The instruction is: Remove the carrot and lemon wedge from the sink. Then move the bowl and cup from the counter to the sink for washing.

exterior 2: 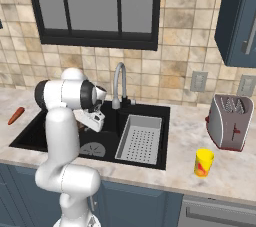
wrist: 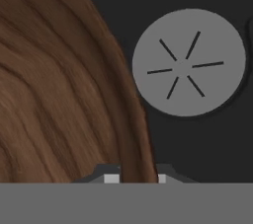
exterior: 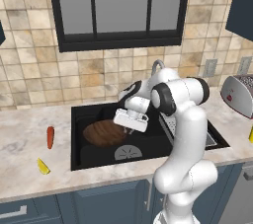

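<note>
My gripper [exterior: 130, 128] is shut on the right rim of the dark brown wooden bowl [exterior: 101, 133], low inside the black sink [exterior: 75, 119]. In the hand view the bowl [wrist: 59, 94] covers the left side, its rim pinched between my fingertips [wrist: 112, 177], with the grey drain [wrist: 188, 62] beyond it. I cannot tell whether the bowl touches the sink floor. The carrot [exterior: 50, 137] and the lemon wedge [exterior: 43, 167] lie on the counter [exterior: 24, 139] left of the sink. The yellow cup [exterior 2: 203, 162] stands on the counter right of the sink.
A grey perforated tray [exterior 2: 140, 138] fills the sink's right part, and the curved faucet [exterior 2: 119, 83] rises behind the basin. A silver toaster [exterior 2: 230, 121] stands at the right, just behind the cup. My own arm hangs over the basin's middle.
</note>
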Available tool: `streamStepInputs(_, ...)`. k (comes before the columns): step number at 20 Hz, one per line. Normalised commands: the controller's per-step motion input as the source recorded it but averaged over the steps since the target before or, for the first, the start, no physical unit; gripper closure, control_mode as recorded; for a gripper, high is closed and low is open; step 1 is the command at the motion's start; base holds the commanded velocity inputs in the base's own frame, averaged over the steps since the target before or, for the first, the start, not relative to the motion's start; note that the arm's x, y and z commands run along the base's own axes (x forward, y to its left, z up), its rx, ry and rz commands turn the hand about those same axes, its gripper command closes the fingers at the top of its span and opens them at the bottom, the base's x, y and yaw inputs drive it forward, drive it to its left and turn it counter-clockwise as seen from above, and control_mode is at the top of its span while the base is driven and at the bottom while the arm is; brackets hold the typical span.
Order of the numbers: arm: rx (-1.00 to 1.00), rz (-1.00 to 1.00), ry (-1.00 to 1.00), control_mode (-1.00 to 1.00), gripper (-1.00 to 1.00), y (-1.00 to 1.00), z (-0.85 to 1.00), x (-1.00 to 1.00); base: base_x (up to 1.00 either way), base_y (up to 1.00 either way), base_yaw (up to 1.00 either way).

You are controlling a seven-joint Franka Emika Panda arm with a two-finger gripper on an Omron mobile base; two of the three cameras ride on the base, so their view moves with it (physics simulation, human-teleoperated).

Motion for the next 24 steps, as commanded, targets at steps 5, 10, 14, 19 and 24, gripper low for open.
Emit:
streamStepInputs(5,0.00,0.01,0.00,-1.00,1.00,0.13,-0.23,0.21,0.00,0.00,0.00)
streamStepInputs(10,0.00,0.02,0.00,-1.00,1.00,0.14,-0.23,0.21,0.00,0.00,0.00)
streamStepInputs(14,0.00,0.05,0.00,-1.00,1.00,0.17,-0.22,0.06,0.00,0.00,0.00)
streamStepInputs(19,0.00,0.10,-0.03,-1.00,1.00,0.17,-0.17,-0.05,0.00,0.00,0.00)
streamStepInputs(24,0.00,0.11,-0.04,-1.00,1.00,0.18,-0.14,-0.14,0.00,0.00,0.00)
